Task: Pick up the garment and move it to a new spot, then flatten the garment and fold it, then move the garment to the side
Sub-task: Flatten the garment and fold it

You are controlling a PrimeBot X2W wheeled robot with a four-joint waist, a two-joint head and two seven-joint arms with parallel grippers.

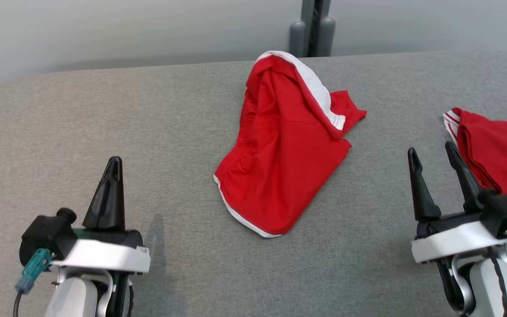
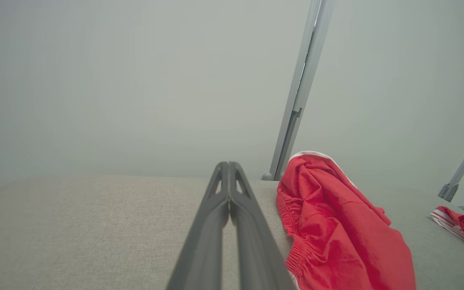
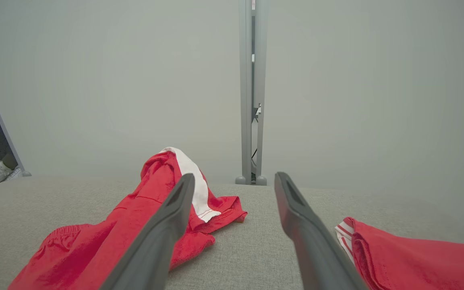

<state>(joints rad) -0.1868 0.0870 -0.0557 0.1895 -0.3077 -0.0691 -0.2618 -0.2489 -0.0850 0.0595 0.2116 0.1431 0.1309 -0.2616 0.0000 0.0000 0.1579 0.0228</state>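
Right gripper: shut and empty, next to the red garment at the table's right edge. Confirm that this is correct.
Wrong on one count: the right gripper is open, not shut; the head view shows its two fingers standing well apart. It is empty, next to the red garment at the table's right edge.

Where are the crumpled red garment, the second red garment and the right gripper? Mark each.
crumpled red garment (image 1: 284,167), head view, its broad red middle.
second red garment (image 1: 500,145), head view, its red cloth.
right gripper (image 1: 431,149), head view, midway between the tips of its fingers.
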